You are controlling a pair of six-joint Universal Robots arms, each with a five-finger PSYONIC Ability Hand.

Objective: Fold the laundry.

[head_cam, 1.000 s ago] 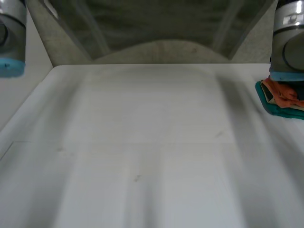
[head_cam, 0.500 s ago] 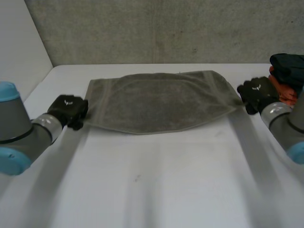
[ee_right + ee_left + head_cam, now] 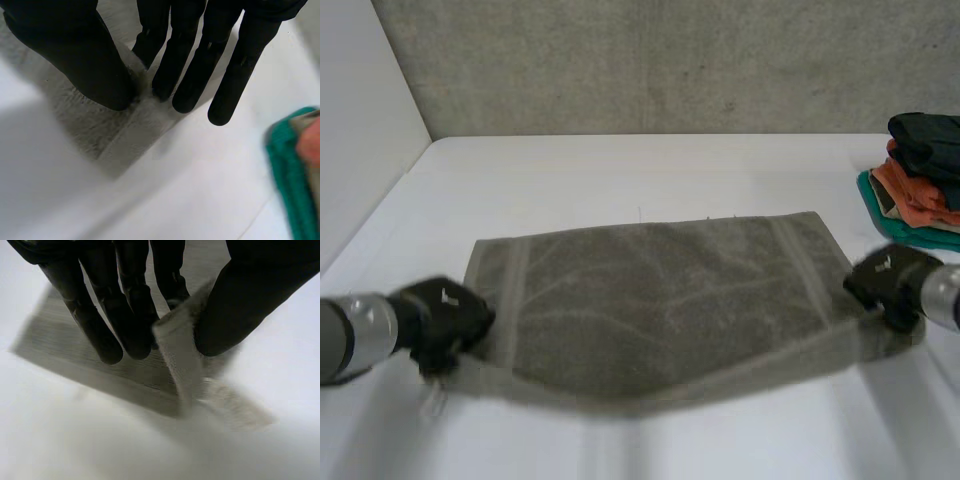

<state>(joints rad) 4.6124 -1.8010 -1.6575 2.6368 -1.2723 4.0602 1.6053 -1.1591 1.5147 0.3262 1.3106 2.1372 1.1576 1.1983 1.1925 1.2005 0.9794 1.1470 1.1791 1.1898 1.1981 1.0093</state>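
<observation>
1. Near zone
- L hand (image 3: 445, 320): at the near-left corner of the towel (image 3: 660, 295), arm coming in low over the table (image 3: 620, 170).
- Left wrist view: thumb on one side and fingers (image 3: 127, 300) on the other, closed on the hem. A strip of cloth stands up between them. State: clamped on towel.
- R hand (image 3: 885, 285): at the near-right corner of the towel, approx. level with the L hand.
- Right wrist view: thumb and fingers (image 3: 185, 50) meet on the banded hem, w/ cloth pinched between. State: clamped on towel.
- Near hem runs between the two hands in a shallow curve, bowing toward the camera at mid-span.

2. Mid zone
- Towel is grey-green and spread wide, long side running left-right across the centre of the table. Surface shows light creases. A woven band runs along each short end.
- Far edge lies straight and flat on the table.

3. Far zone
- Stack of folded clothes (image 3: 920, 175) sits at the far-right of the table, apart from the towel. Order top to bottom: dark, orange, teal.
- Concrete wall (image 3: 670, 60) stands behind the table's far edge.
</observation>
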